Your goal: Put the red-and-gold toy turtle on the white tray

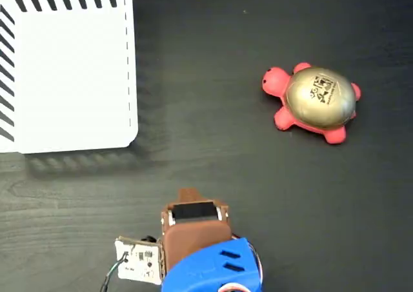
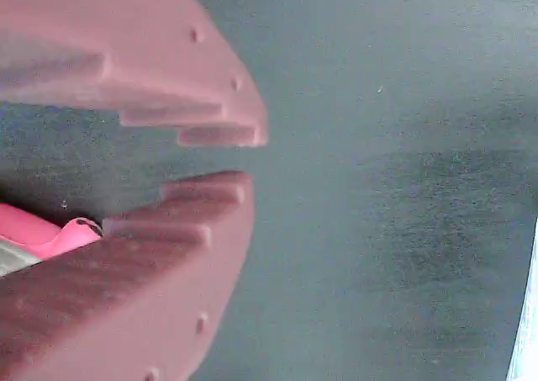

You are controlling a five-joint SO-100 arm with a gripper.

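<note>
Red-and-gold toy turtle (image 1: 314, 104) lies off white tray (image 1: 71, 73).

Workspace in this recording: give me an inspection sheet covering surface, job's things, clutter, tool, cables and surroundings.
Surface: dark wood-grain table, bare between the items.
Job's things: red-and-gold toy turtle sits upright on the table at right in the fixed view, head pointing left, apart from the white tray at upper left; nothing lies on the visible part of the tray.
Clutter: nothing seen.
Tool: tool slightly parted in the wrist view, holding nothing; it sits at bottom centre in the fixed view, clear of both things.
Cables: thin wires by the circuit board on the arm.
Surroundings: nothing seen beyond the table.
</note>
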